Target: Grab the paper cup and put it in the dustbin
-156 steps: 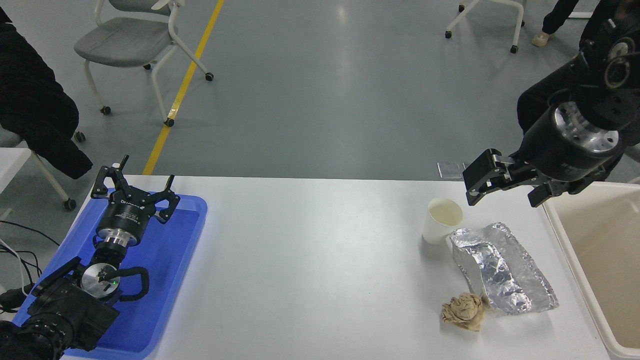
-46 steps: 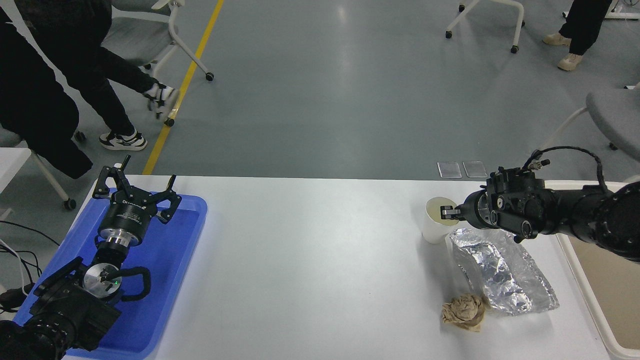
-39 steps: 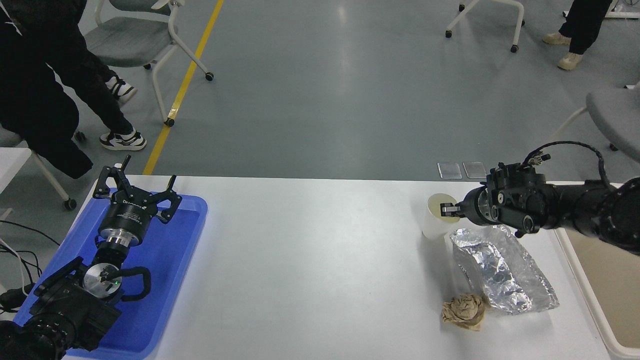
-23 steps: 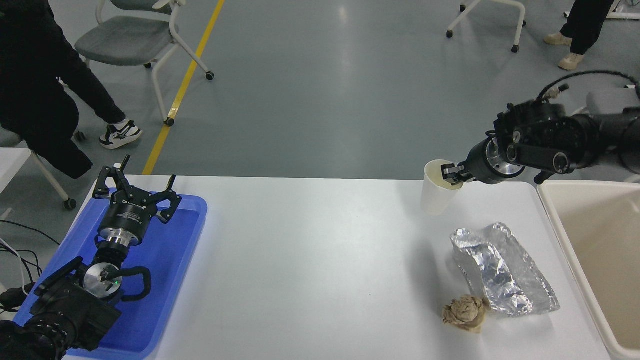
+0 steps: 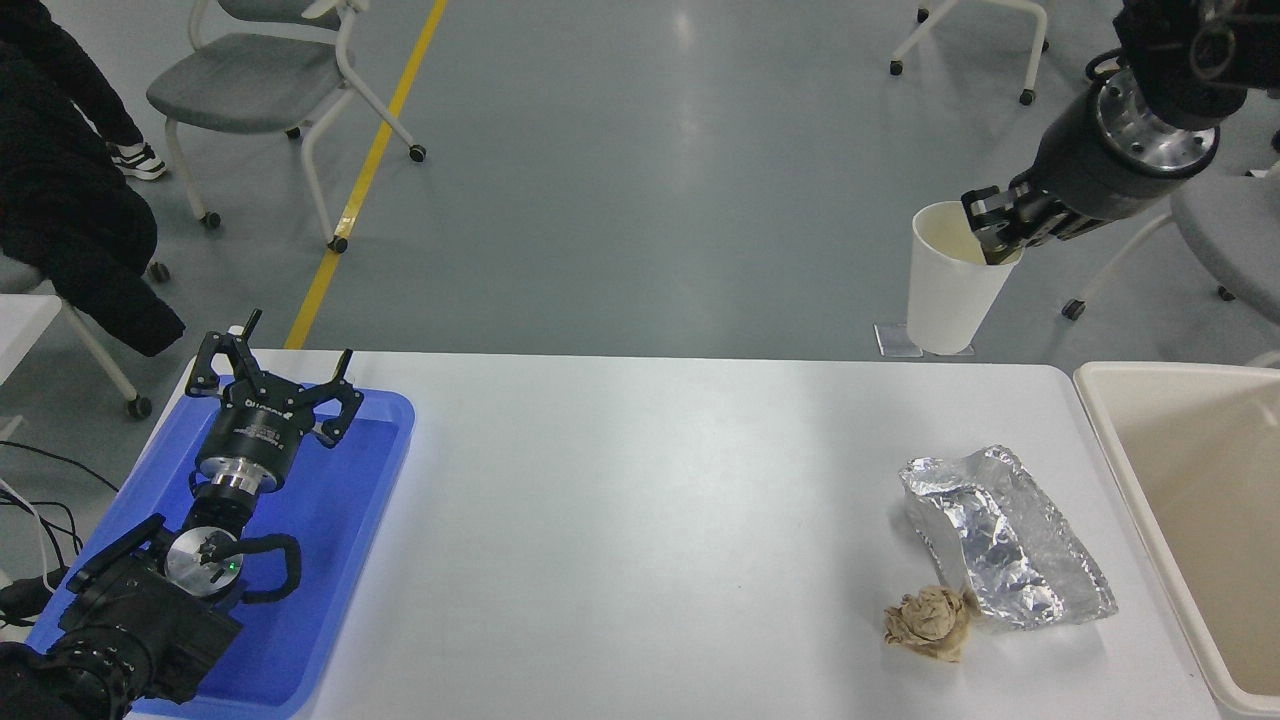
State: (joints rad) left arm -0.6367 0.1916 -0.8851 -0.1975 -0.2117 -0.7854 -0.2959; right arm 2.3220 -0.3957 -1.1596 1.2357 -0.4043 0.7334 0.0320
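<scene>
Right tool (image 5: 998, 232) pinches the paper cup (image 5: 945, 290) by its rim, apparently one finger inside, now hoisted clear of the tabletop (image 5: 640, 520); a swing right to the dustbin (image 5: 1105, 420) remains. Left tool (image 5: 270, 385) sits parked, fingers spread.

White paper cup (image 5: 943, 285) upright, aloft

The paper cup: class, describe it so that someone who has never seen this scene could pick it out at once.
Start at the cream dustbin on the white table's right edge, then look up to the right gripper. Its jaws pinch the rim of the paper cup, held upright in the air. Unlike the foil bag and brown paper ball, it is smooth, white and off the table.
</scene>
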